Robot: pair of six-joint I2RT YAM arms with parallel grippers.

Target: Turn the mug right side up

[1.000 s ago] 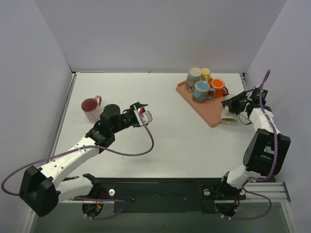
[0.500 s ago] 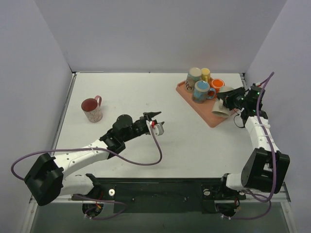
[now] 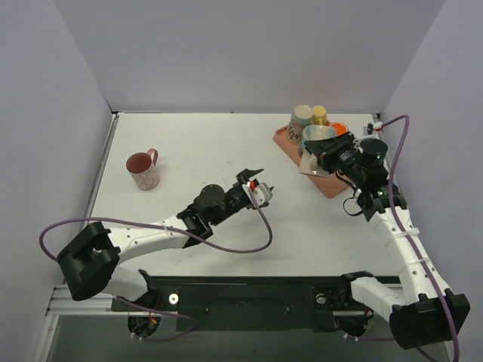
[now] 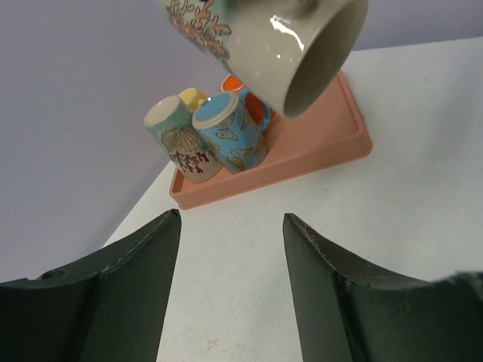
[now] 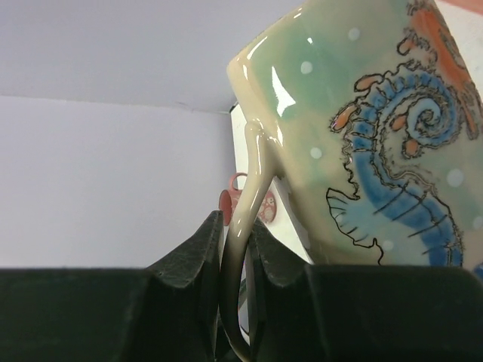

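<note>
At about 2 o'clock on the table, your right gripper [image 5: 237,240] is pinching its two fingers together on the thin looped handle [image 5: 246,197] of the cream-and-green glazed ceramic mug with the blue seahorse print [image 4: 260,41]. It is carrying that mug clear of the surface, above the near part of the salmon-pink plastic tray [image 4: 336,139].

You are working through the turning step, I judge: the lift is made, but the mug is not yet upright. In the left wrist view it is lying close to sideways. Its long axis is running roughly from 10 o'clock down to 4 o'clock. The open mouth is facing 4 o'clock and dipping towards the table, with the base at the high end.

The next move is calling for a wrist roll that brings the mouth up. A level set-down should follow on bare tray or table, clear of the blue butterfly-patterned mug [image 4: 228,139] just behind.

Your left gripper [image 4: 231,226] is hovering near the table's centre with fingers apart, holding nothing and pointing at the tray.
</note>
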